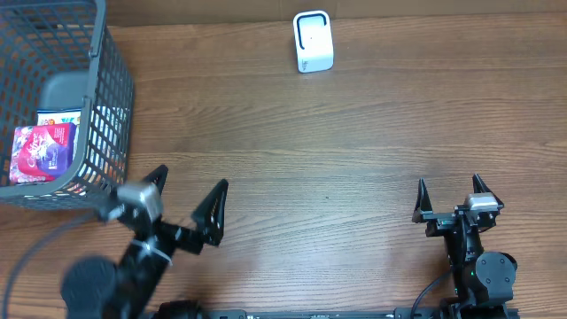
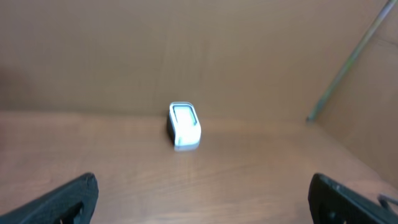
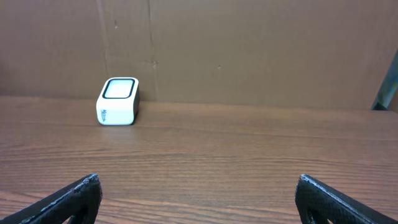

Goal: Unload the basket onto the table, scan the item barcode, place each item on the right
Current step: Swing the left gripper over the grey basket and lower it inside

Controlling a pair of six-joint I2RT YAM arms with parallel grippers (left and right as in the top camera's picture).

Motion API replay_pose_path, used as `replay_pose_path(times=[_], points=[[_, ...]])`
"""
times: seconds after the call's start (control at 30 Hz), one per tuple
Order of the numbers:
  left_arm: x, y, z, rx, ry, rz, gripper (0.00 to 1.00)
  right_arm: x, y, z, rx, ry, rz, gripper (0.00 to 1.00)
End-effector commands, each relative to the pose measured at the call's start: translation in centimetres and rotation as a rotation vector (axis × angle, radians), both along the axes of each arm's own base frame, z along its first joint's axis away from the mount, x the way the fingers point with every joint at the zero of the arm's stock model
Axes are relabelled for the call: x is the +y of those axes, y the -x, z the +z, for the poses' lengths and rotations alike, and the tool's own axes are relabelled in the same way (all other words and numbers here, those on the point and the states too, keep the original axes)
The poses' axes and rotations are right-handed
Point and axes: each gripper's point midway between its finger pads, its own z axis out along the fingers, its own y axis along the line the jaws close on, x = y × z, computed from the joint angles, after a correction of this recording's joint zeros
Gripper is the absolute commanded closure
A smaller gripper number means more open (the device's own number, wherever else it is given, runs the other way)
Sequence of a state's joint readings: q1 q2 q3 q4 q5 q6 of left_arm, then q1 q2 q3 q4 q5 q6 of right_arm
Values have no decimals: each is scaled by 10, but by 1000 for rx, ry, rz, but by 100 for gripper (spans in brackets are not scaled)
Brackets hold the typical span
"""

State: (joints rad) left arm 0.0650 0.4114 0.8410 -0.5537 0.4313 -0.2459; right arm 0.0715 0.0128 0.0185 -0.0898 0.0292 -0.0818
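Overhead: the left gripper (image 1: 193,177) sits low-left over the table (image 1: 337,142), just beside the grey mesh basket (image 1: 113,111). Its arm is angled up and to the right, partly blurred, and the jaws are spread wide with nothing between them. The right gripper (image 1: 449,180) is at the lower right with its arm straight, pointing toward the far edge. Its jaws are also spread and it holds nothing. A red packet (image 1: 40,152) lies inside the basket with other packs beside it. The white scanner (image 1: 313,42) stands at the far edge, top centre, well apart from both arms.

Left wrist (blurry): the fingertips (image 2: 78,193) are wide apart at the bottom corners, with bare wood between them. The scanner (image 2: 185,126) is ahead, near the cardboard wall (image 2: 186,50).

Right wrist: the fingertips (image 3: 81,193) are spread and empty, held level over the table. The scanner (image 3: 118,101) is ahead on the left, against the wall.
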Motion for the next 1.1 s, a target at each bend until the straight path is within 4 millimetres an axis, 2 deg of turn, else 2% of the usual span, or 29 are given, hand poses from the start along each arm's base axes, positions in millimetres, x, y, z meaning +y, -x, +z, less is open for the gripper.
replay_pose_path(times=[0.0,0.13,0.2,0.27,0.37,0.5,0.6,0.67,0.73,0.83,0.9,0.97,1.07], points=[[-19,-10,14,62,-117,-150,0,0,0,-1,-5,-4,0,0],[-20,-33,19,100,-166,-184,0,0,0,-1,-5,-4,0,0],[-9,-51,26,143,-164,-117,0,0,0,-1,-5,-4,0,0],[20,-68,30,254,-157,53,0,0,0,-1,-5,-4,0,0],[67,-83,36,448,-230,297,0,0,0,-1,-5,-4,0,0],[113,-100,53,585,-315,495,0,0,0,-1,-5,-4,0,0],[135,-118,75,573,-259,577,0,0,0,-1,-5,-4,0,0],[158,-130,94,521,-223,635,0,0,0,-1,-5,-4,0,0],[185,-135,109,474,-185,720,0,0,0,-1,-5,-4,0,0],[236,-137,129,386,-117,871,0,0,0,-1,-5,-4,0,0],[261,-138,133,356,-107,929,0,0,0,-1,-5,-4,0,0],[277,-138,132,354,-101,964,0,0,0,-1,-5,-4,0,0],[287,-140,118,401,-98,977,0,0,0,-1,-5,-4,0,0]])
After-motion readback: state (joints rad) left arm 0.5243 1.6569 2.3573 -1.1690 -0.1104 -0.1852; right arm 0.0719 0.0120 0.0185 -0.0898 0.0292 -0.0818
